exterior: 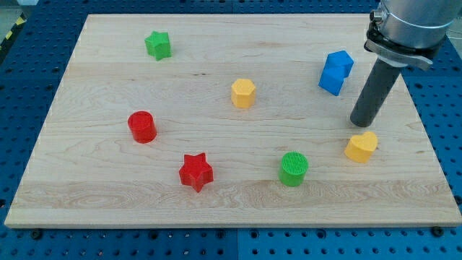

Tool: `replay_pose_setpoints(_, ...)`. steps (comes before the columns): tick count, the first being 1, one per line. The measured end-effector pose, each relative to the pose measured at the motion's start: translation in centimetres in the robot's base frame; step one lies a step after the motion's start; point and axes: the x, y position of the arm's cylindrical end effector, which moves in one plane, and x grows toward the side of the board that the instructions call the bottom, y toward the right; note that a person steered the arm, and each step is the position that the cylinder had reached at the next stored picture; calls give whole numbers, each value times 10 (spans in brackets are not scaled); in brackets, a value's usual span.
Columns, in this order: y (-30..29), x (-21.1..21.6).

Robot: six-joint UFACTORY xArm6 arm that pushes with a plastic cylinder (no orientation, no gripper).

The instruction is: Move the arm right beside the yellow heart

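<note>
A robotics lab bench: a pale wooden board [231,209] lies on a blue perforated mounting table [29,245], with an industrial arm's grey metal collar [404,29] at far right.

two red blocks [142,126], two green blocks [157,45], two yellow blocks [243,93], two blue blocks [336,72]

Wood board [238,202] w/ 8 blocks: 2 red, 2 green, 2 yellow, 2 blue.

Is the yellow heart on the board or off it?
On. The yellow heart lies flat on the board, inside its right edge, with my tip just above it in the view.
</note>
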Motion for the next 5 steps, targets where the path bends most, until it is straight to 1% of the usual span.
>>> replay_pose_setpoints(2,20,28)
replay_pose_setpoints(5,20,35)
